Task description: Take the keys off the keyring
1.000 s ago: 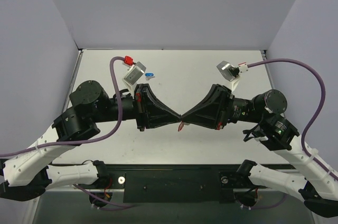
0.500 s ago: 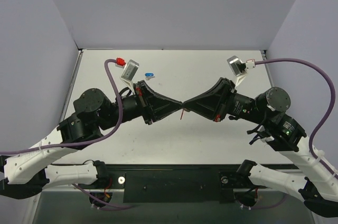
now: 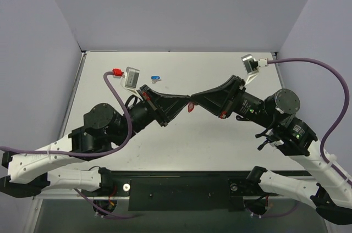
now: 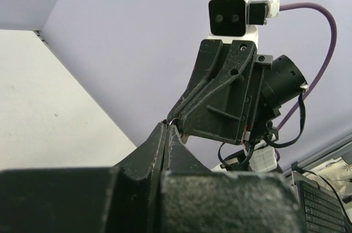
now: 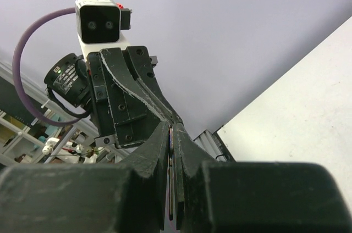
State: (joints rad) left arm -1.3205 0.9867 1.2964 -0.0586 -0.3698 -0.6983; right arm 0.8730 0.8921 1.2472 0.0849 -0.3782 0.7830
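The keyring [image 3: 191, 106] shows mainly as its small red oblong plastic tag, dangling at 6 o'clock beneath two meeting tips, off the table [image 3: 220, 145]. Its thin metal ring and the key are too small to tell apart. The left tool [image 3: 186, 101], a black wedge, reaches in from 8 o'clock and the right tool [image 3: 194, 98] from 4 o'clock. Both are pinched narrow on the keyring. A blue-tagged key [image 3: 155, 78] lies at 10 o'clock on the matte white table.
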